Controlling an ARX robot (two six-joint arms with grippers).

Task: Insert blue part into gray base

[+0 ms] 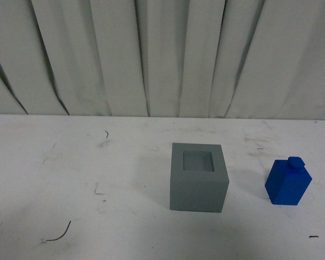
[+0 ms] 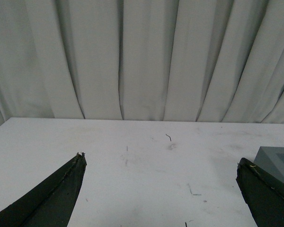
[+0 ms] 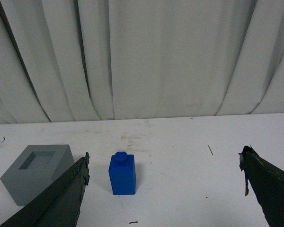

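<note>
The task is being caught at its very start, and no part of the insertion is being shown as done. The blue part is standing upright on the worktop, stud uppermost, close to the right edge and well short of the far edge, and nothing is touching it. The gray base is sitting toward the middle of the worktop, somewhat nearer the right edge than the left, with its square recess facing up and lying empty. The two are being separated by a strip of bare surface: near each other, but apart.

The right gripper is being held wide open, with nothing between its fingers. In its wrist view the blue part is being framed in the gap between them, some way ahead, with the base just beside it. The left gripper is likewise being held wide open and empty, and only a corner of the gray base is being caught in its view. Neither arm is being shown in the front view.

Every step is therefore being judged as left to do: the blue part is to be grasped, lifted, carried over the recess, squared to it and lowered in. The right arm is being judged the better placed for this.
</note>
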